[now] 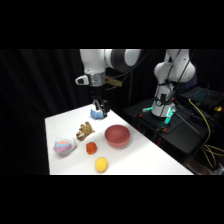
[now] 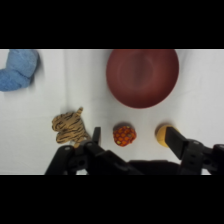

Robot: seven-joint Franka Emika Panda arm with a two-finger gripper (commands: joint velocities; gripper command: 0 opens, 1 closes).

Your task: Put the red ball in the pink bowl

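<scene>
1. On the white table (image 1: 150, 160) I count one red ball (image 1: 91, 148), one pink bowl (image 1: 117, 136), one yellow ball (image 1: 101, 164), one pink-and-blue striped ball (image 1: 64, 146), one tan striped toy tiger (image 1: 84, 131) and one blue soft thing (image 1: 96, 114).
2. I am a gripper (image 1: 100, 107), hanging above the far end of the table, over the blue soft thing in the side view.
3. My two fingers (image 2: 96, 135) stand apart with nothing between them; they grip nothing.
4. In the wrist view the red ball lies on the table in the gap between my fingers, nearer the left one, and below me rather than at fingertip height.
5. In the side view the red ball sits near the middle of the table, just beside the bowl's left rim, between the tiger and the yellow ball, apart from each.
6. The pink bowl is upright and holds nothing.
</scene>
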